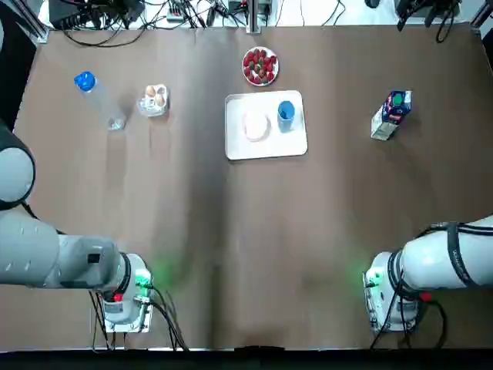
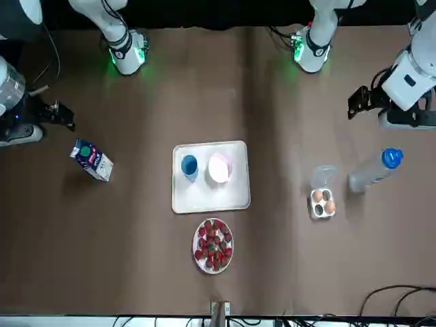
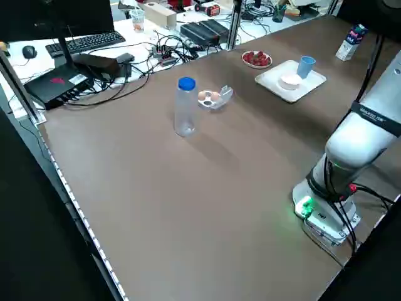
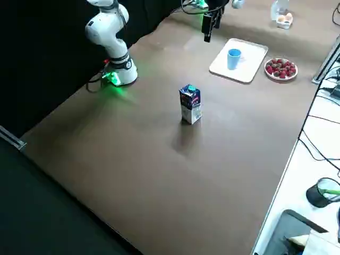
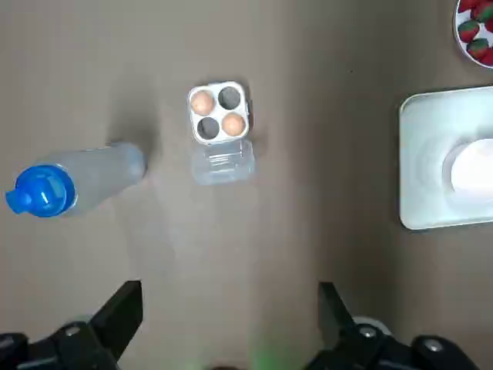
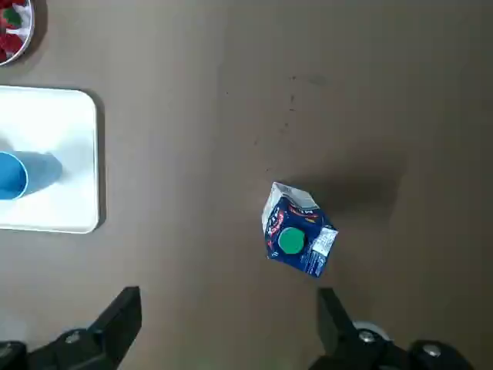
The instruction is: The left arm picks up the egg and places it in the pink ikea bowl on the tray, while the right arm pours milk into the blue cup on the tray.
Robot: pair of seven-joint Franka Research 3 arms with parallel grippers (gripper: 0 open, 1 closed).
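Two brown eggs (image 5: 202, 101) sit in a small clear carton (image 1: 154, 100) with its lid folded open, on the table's far left. A white tray (image 1: 266, 150) at the middle back holds the pink bowl (image 1: 256, 125) and the blue cup (image 1: 286, 113). The milk carton (image 1: 391, 114), blue with a green cap, stands upright at the far right. My left gripper (image 5: 227, 299) hovers high over the near left side, open and empty. High above the milk carton (image 6: 296, 239), my right gripper (image 6: 229, 302) is open too and holds nothing.
A clear bottle (image 1: 98, 100) with a blue cap stands left of the egg carton. A plate of strawberries (image 1: 260, 66) lies just behind the tray. Cables and equipment run along the far edge. Bare brown table (image 1: 254, 254) stretches between the arm bases and the objects.
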